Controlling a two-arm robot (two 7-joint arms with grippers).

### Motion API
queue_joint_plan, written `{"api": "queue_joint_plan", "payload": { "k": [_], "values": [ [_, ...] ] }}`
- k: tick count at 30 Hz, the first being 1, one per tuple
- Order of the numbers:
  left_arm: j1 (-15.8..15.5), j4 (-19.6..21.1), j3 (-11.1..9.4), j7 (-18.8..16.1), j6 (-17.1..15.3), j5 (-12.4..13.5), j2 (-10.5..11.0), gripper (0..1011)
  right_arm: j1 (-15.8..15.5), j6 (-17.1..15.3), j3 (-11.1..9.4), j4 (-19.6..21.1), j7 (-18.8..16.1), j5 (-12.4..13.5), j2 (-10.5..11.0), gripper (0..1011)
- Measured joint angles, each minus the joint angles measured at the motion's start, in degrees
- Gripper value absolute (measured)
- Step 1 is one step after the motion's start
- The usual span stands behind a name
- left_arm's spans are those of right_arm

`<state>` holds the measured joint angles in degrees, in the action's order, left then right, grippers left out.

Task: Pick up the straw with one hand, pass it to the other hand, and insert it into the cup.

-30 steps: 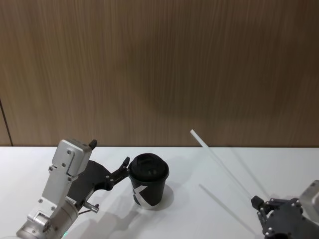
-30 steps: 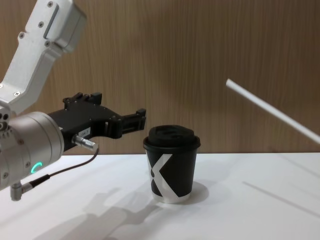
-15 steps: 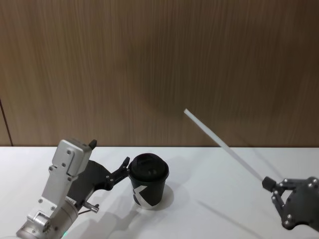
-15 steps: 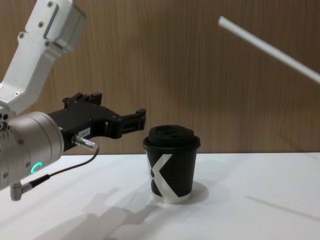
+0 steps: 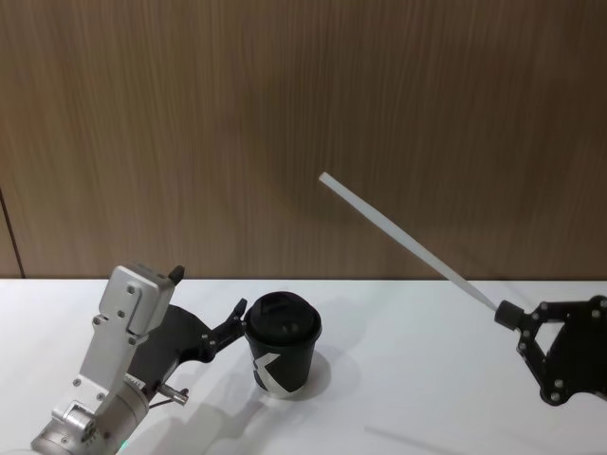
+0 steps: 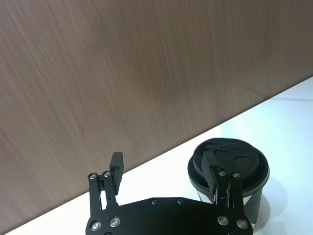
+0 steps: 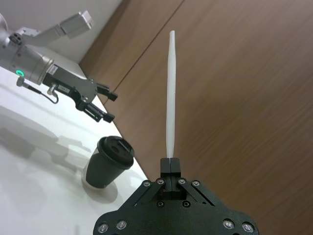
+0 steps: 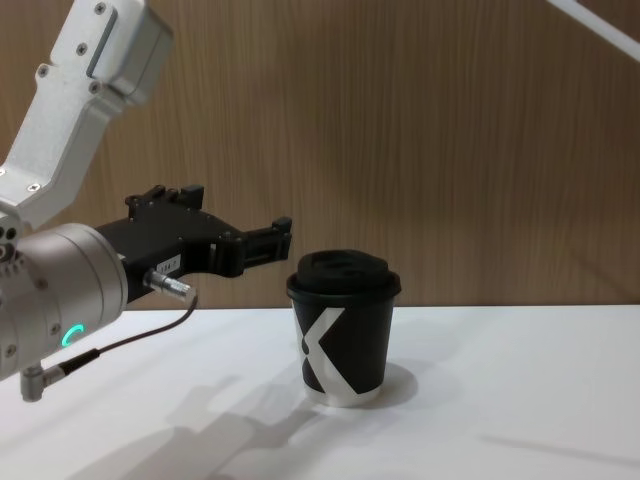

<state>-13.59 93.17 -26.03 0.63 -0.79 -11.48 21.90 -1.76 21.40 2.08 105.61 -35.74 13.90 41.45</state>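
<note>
1 cup: upright on table | 1 straw: in air, right of cup | 2 grippers: right gripper clamps straw's lower end; left gripper spread wide, just left of cup

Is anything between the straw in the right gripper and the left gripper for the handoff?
The cup is. The right gripper holds the straw by one end, slanting up through open air. The left gripper is open, low by the table. The cup stands close beside one of its fingers.
</note>
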Motion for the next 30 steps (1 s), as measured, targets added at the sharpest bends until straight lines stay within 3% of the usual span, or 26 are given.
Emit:
{"api": "queue_joint_plan", "payload": {
  "k": [6,22,30],
  "values": [
    [0.0,0.0,0.0,0.0,0.0,0.0,0.0,1003,1.7,2.1,0.7,-0.5,-1.3,1.0,0.4,0],
    [0.0,0.1,0.1,0.1,0.0,0.0,0.0,1003,3.4,4.1,1.5,-1.1,-2.5,2.0,0.8,0],
    [0.0,1.4,0.7,3.3,0.1,-2.0,0.9,1003,3.8,4.5,1.6,-1.2,-2.7,2.2,0.8,0]
  ]
}}
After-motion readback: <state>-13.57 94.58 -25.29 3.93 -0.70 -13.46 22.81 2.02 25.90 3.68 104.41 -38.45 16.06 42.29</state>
